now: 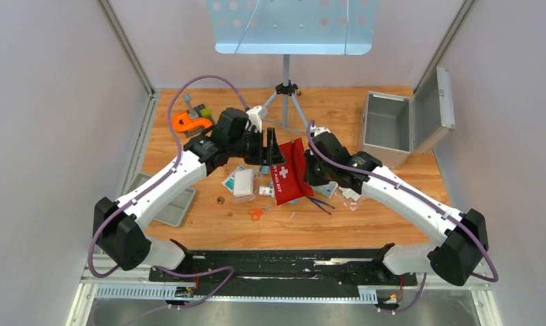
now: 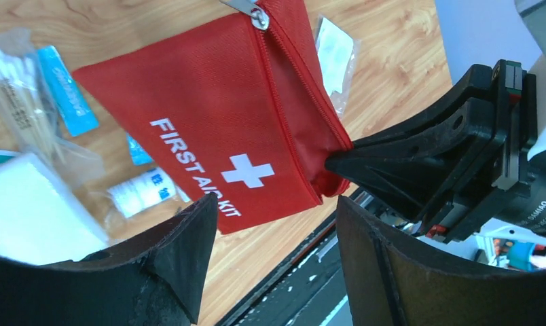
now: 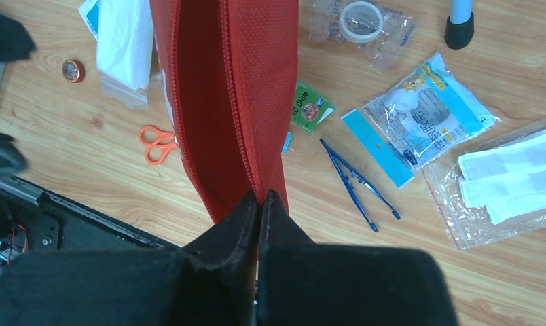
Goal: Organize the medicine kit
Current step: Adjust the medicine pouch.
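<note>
Rt gripper (image 3: pixel 260 204) jaws pinched together on the end corner of the red first aid pouch (image 3: pixel 229 102), right at the zipper line. From the left wrist cam the same claw shows biting the pouch's lower corner. L gripper (image 2: pixel 277 224) jaws wide apart, holding nothing, hanging just beside the pouch on its left w/ the "FIRST AID KIT" face seen through the gap.

The aluminium case stands well apart from the pouch, far-right of it in the top view, lid swung open, inside looks bare.

Loose bits round the pouch:
- Orange scissors (image 3: pixel 156 142) just beside its near-left edge.
- Blue tweezers (image 3: pixel 358 183) near its right side.
- Green sachet (image 3: pixel 310 109) touching or just beside the right edge, can't tell which.
- Bagged tape roll (image 3: pixel 360 20) further right.
- Cotton swab bag (image 2: pixel 15 88) and small white bottle (image 2: pixel 142 191) on the left side.
- Grey tray (image 1: pixel 178 207) well left of the pouch.
</note>
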Robot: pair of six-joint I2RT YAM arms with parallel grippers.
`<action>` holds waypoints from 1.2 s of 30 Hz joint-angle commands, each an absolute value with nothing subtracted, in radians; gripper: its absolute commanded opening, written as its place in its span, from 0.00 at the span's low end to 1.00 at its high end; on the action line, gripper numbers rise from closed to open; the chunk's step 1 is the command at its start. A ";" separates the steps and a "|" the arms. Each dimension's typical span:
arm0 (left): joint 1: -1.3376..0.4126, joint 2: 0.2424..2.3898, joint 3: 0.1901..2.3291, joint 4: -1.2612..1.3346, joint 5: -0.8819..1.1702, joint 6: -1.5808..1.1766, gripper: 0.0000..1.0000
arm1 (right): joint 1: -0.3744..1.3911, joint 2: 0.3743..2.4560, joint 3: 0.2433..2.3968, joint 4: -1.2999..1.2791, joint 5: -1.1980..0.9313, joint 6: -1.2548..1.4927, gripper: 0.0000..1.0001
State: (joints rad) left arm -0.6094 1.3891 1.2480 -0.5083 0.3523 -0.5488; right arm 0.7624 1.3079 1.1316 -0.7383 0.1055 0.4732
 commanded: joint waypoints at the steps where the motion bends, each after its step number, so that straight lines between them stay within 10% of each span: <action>1: -0.665 1.396 1.232 -0.395 0.243 -0.703 0.73 | 0.760 1.303 1.156 -0.678 0.086 0.493 0.00; 15: -0.741 1.668 1.450 -0.621 -0.020 -0.613 0.66 | 0.774 1.287 1.136 -0.653 0.098 0.497 0.00; 26: -0.750 1.656 1.402 -0.600 0.033 -0.618 0.14 | 0.773 1.308 1.116 -0.656 0.232 0.556 0.00; 27: -0.750 1.653 1.397 -0.589 0.043 -0.619 0.09 | 0.772 1.314 1.116 -0.659 0.247 0.563 0.07; 30: -0.750 1.647 1.378 -0.574 0.089 -0.631 0.00 | 0.771 1.333 1.130 -0.666 0.254 0.567 0.70; 36: -0.749 1.610 1.350 -0.548 0.132 -0.633 0.00 | 0.735 1.325 1.135 -0.627 0.162 0.574 0.82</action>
